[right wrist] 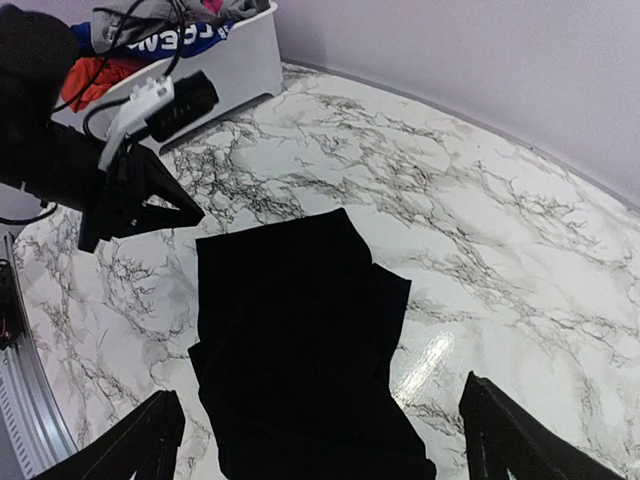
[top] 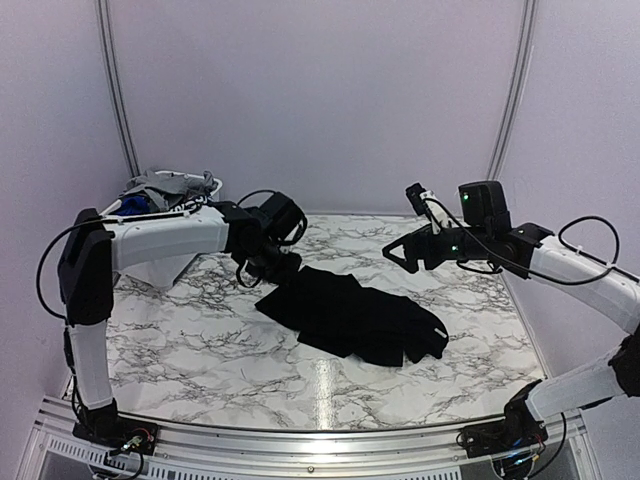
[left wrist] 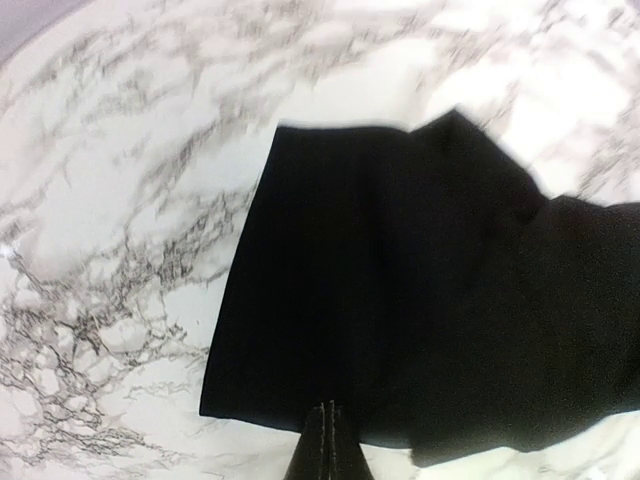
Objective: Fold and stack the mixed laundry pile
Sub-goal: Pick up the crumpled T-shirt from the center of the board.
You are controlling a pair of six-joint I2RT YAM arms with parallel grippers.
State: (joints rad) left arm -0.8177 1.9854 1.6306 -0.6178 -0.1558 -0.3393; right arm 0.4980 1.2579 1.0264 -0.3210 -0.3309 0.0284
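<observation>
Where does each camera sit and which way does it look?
Top external: high behind the arms, looking down at the table; both arms show.
Left wrist: on the left arm, looking down at the black garment; its shut fingers show.
Right wrist: on the right arm, looking toward the basket; its open fingers show.
All share the black garment.

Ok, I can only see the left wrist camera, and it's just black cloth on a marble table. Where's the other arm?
Observer: The right pincer hangs wide open in the air, beyond the right part of the flat black garment, touching nothing.
Operator: Are there any more clothes?
Observer: Yes. A white plastic basket stands at the far left corner of the table, and in it is a pile of grey, blue and orange-red clothes.
</observation>
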